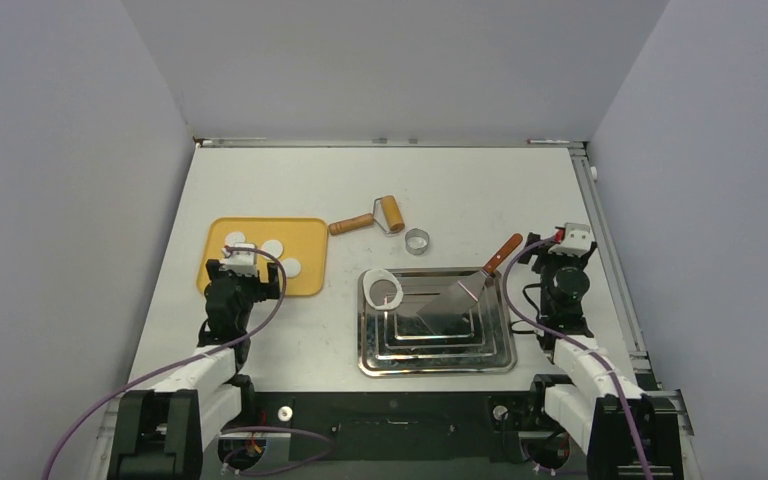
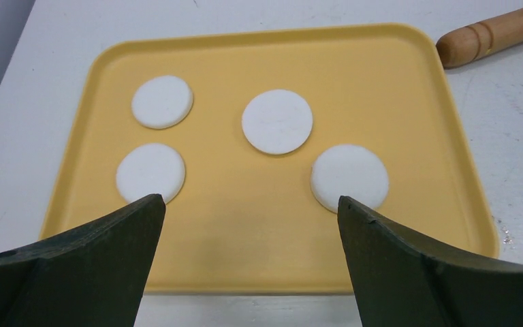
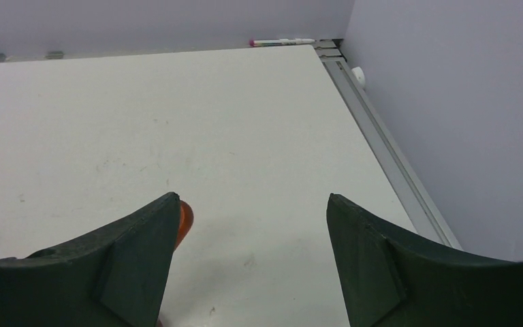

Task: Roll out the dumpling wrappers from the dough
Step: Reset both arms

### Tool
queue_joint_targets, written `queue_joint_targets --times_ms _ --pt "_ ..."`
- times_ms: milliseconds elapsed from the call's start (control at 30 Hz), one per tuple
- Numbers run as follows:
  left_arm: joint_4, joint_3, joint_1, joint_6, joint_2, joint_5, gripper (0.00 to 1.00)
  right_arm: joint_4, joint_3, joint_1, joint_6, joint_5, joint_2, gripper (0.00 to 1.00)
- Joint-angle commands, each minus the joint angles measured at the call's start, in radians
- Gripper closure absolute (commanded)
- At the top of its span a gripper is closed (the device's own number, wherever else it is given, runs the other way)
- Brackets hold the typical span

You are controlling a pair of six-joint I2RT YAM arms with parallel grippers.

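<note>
I see steel tray [image 1: 438,368] left of R gripper [image 3: 252,197], white ring [image 1: 383,291] in its far-left corner. Yellow tray [image 2: 245,231] under L gripper [image 2: 248,201], four dough discs [image 2: 277,121] just ahead. Both spread wide, gripping nothing; spatula handle [image 3: 185,219] beside one R finger.

You have nothing legible to read in these views: no label, brand, number or sign shows clearly on anything. The pen [image 3: 282,42] lying at the far edge of the counter [image 3: 177,122] is too small to tell whether its barrel bears print.
</note>
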Motion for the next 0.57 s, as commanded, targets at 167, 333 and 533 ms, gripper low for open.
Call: queue_joint_targets --times_ms 167,333,533 --pt "0.274 -0.006 -0.063 -0.043 -0.025 -0.108 0.04 0.282 -0.157 -0.052 0.131 -0.09 -0.046 0.26" --pt "0.27 0.005 -0.063 -0.055 0.013 -0.101 0.04 0.264 -0.164 -0.066 0.152 -0.09 -0.04 0.26" --pt "0.29 -0.002 -0.053 -0.042 0.025 -0.054 0.04 0.259 -0.164 -0.067 0.155 -0.065 -0.034 0.26"
